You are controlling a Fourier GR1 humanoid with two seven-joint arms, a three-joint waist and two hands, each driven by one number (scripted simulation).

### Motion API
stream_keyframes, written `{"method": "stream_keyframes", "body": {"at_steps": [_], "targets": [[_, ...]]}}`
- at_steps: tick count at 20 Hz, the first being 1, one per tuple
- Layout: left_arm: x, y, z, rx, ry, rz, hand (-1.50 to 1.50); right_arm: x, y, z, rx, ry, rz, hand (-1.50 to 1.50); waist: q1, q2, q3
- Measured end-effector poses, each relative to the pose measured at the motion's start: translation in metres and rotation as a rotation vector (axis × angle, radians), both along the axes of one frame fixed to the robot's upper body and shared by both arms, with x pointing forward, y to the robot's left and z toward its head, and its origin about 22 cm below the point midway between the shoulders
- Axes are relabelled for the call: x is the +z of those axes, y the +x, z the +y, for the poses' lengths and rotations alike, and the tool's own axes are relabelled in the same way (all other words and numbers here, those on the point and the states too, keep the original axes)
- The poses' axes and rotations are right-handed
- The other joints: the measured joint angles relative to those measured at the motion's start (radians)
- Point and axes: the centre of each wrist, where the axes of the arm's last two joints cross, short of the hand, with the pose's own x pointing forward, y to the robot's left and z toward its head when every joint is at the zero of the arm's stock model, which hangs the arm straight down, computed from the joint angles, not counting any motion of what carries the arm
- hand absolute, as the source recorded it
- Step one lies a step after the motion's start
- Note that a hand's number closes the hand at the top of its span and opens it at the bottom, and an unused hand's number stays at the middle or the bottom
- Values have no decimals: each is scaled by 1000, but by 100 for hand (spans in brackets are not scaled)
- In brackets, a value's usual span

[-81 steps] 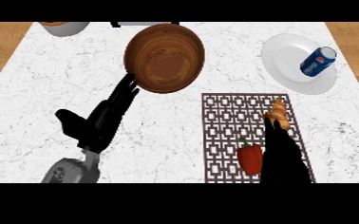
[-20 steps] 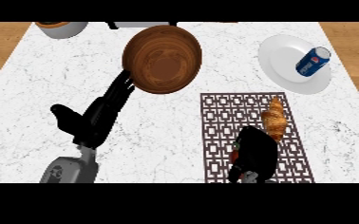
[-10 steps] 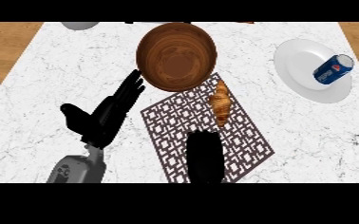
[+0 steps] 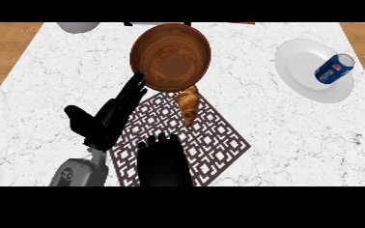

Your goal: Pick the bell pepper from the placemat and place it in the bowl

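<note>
Pointing towards the bowl (image 4: 171, 55), the left hand (image 4: 107, 118) was held wide open. The right hand (image 4: 162, 162) was seen over the placemat (image 4: 217, 136); its grip could not be told.

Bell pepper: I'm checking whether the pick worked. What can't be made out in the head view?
- Bell pepper: not visible in the head view; the right hand covers the near part of the placemat, so whether it holds the pepper cannot be told.
- Pale round thing at the top left: cut off by the view's upper edge.
</note>
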Motion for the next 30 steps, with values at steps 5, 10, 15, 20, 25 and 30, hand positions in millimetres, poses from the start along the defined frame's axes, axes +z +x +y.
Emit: {"method": "stream_keyframes", "body": {"at_steps": [5, 10, 15, 20, 25, 30], "targets": [[-2, 0, 3, 18, 4, 4, 0, 49, -6, 7, 64, 93, -137, 150, -18, -6, -1], [-3, 0, 7, 31, 4, 5, 0, 91, 1, 12, 71, 155, -222, 150, -29, -8, -1], [-2, -1, 8, 30, 2, 2, 0, 120, 19, 23, 55, 187, -259, 150, -30, -7, -1], [-2, 0, 11, 31, -2, -1, 0, 134, 51, 35, -14, 191, -281, 150, -31, -3, -1], [-2, -2, 8, 32, 1, -5, 0, 141, 88, 38, -87, 228, -271, 150, -32, 1, 0], [0, -3, 8, 31, -4, -13, 0, 126, 137, 33, -152, 264, -266, 150, -30, 5, 0]]}}
